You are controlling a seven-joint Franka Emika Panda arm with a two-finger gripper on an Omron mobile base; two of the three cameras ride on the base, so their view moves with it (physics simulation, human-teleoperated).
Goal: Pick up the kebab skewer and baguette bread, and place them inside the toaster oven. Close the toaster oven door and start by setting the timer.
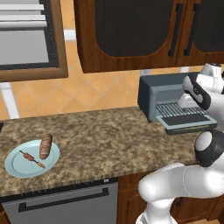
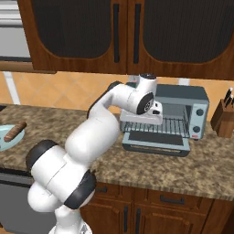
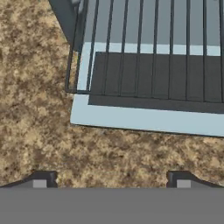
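Observation:
The kebab skewer (image 1: pixel 32 158) lies on a pale blue plate (image 1: pixel 13 168) at the counter's left, with the baguette bread (image 1: pixel 45 146) beside it on the same plate. The right base view shows the loaf (image 2: pixel 16 130) at its left edge. The grey-blue toaster oven (image 1: pixel 162 89) (image 2: pixel 183 97) stands at the right, and its door (image 2: pixel 155 139) (image 3: pixel 144 119) is dropped flat with the wire rack (image 3: pixel 148 48) showing. My gripper (image 3: pixel 111 179) hangs open above the counter just in front of the door's left corner, holding nothing.
A knife block (image 2: pixel 224 119) stands right of the oven. Dark wooden wall cabinets (image 1: pixel 131 30) hang overhead. A dishwasher front (image 1: pixel 61 205) sits below the counter under the plate. Speckled granite counter (image 1: pixel 100 135) stretches between plate and oven.

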